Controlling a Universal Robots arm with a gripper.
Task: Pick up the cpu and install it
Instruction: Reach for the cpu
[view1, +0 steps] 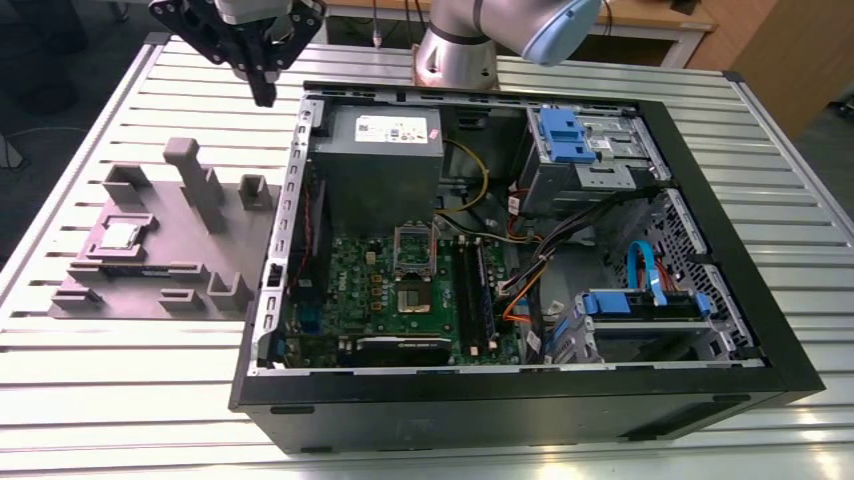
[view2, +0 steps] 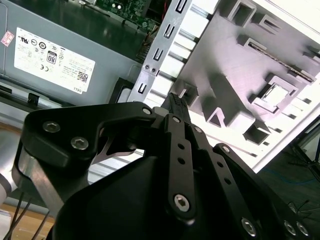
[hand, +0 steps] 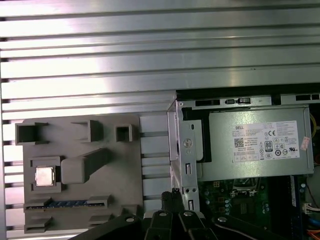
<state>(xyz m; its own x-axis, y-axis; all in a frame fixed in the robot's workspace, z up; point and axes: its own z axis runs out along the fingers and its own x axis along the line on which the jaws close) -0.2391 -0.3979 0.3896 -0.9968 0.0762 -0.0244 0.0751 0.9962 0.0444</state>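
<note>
The cpu (view1: 123, 234) is a small silvery square lying flat in a recess of the grey holder block (view1: 160, 290), on the table at the exterior view's left. It also appears as the cpu (hand: 45, 176) in the first wrist view and the cpu (view2: 274, 95) in the second. My gripper (view1: 264, 96) hangs high above the table's far side, between the block and the computer case's corner, well apart from the chip. Its black fingers (view2: 176, 107) are pressed together, shut on nothing. The motherboard's socket (view1: 414, 247) sits inside the open case.
The open black computer case (view1: 721, 250) lies on its side on the slatted metal table (view1: 120, 400). Inside are a grey power supply (view1: 380, 150), drive cages with blue clips (view1: 574, 135), cables and memory sticks (view1: 470, 290). Tall posts (view1: 187, 175) rise from the block.
</note>
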